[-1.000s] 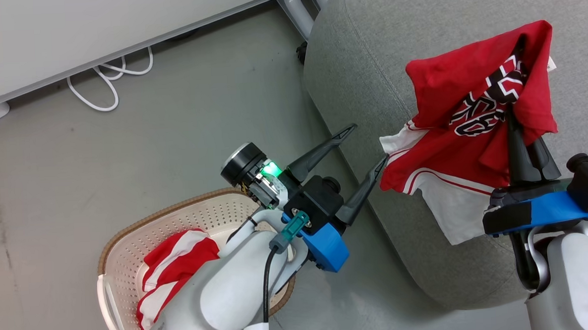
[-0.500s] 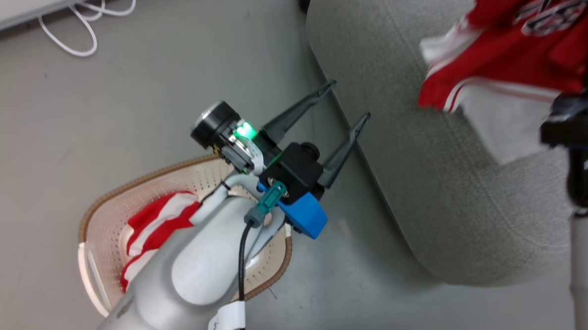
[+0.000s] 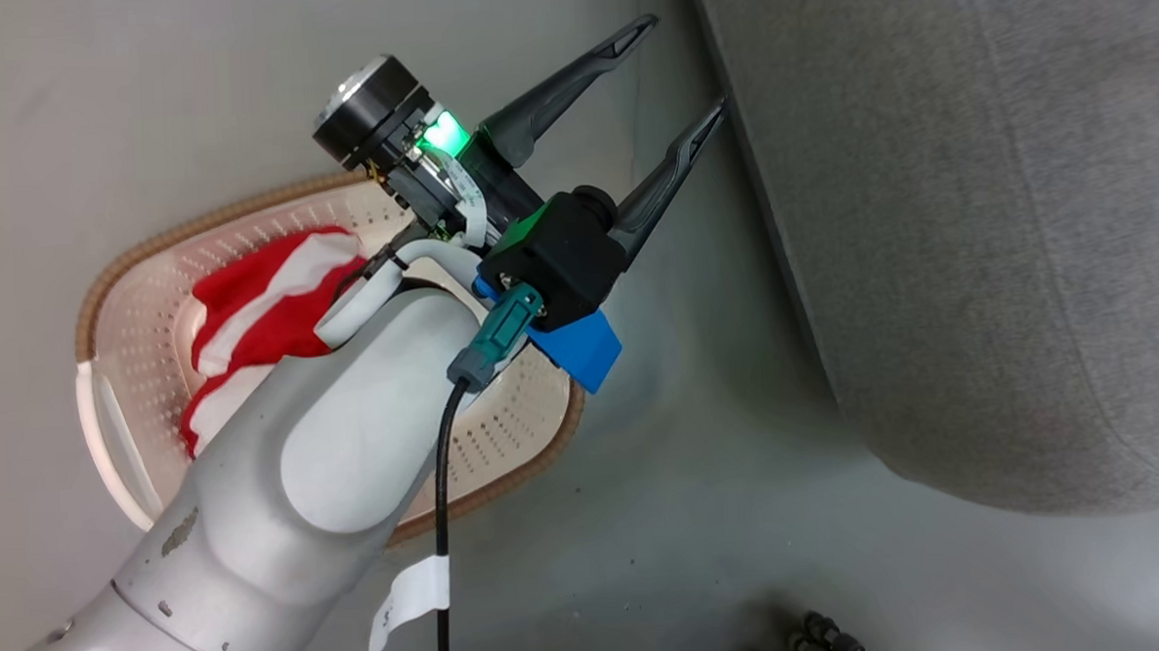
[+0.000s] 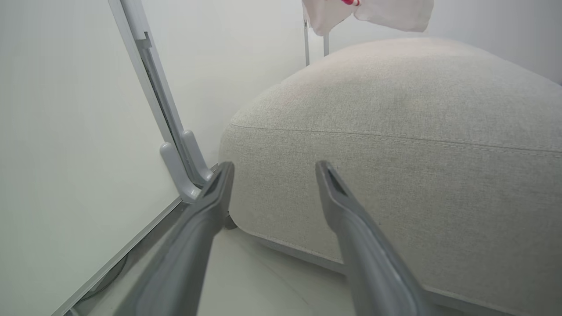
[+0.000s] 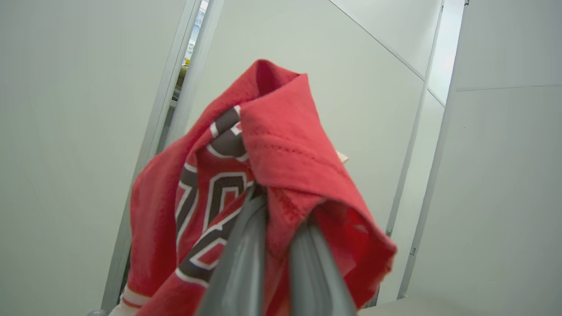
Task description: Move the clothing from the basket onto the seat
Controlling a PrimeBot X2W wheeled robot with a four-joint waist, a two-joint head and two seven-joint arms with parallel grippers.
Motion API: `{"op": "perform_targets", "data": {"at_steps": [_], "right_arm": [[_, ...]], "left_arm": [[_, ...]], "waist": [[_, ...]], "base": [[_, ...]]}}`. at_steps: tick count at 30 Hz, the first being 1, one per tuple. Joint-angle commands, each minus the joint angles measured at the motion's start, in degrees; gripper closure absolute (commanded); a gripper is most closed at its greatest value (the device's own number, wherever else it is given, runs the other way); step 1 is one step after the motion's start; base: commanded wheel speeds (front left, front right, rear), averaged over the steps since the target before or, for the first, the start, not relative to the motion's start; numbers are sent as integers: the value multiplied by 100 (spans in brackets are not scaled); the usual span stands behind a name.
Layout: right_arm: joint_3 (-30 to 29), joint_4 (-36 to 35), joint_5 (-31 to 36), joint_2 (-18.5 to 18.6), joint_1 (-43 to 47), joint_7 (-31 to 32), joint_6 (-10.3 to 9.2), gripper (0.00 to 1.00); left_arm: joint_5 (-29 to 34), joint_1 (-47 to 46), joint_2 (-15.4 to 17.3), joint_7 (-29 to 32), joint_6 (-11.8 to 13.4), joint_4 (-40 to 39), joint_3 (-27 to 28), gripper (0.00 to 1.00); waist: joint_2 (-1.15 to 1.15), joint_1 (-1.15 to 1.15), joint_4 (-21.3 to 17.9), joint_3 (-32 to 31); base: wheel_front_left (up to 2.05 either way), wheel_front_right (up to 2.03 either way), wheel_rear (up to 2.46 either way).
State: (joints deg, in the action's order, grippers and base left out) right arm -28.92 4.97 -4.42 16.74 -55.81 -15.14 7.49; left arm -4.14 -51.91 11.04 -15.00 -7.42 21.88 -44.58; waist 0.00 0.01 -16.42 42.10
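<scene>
Right jaws clamp one red jersey (image 5: 285, 145), not yet on the seat (image 3: 975, 201); left jaws gape empty. Another red garment (image 3: 265, 290) waits in the basket (image 3: 139, 325).

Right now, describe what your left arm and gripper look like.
The left gripper has two dark grey tapered fingers on a black block with a blue bracket and a green light. The forearm is pale grey; a black cable with a white tag enters a teal plug.
</scene>
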Motion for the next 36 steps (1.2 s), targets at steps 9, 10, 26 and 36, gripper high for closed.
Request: {"op": "perform_targets", "data": {"at_steps": [9,10,26,36], "right_arm": [[-572,1284,278,681,-390,-1,1,100],[-515,1419,352,655,-353,-1,1,100],[-606,2871,893,-89,122,0,1,100],[-488,2285,322,-156,1093,0,1,0]], "left_arm": [[90,-355,139,55,-1,-223,-152,0],[83,-360,162,63,-1,-235,-158,0],[1,-378,186,86,48,-302,-294,0],[-154,-185,34,-13,154,-146,-293,0]], "waist": [[0,-1,103,867],[0,-1,99,900],[0,-1,190,1011],[0,-1,249,539]], "base": [[0,0,0],[0,0,0],[0,0,0],[0,0,0]]}}
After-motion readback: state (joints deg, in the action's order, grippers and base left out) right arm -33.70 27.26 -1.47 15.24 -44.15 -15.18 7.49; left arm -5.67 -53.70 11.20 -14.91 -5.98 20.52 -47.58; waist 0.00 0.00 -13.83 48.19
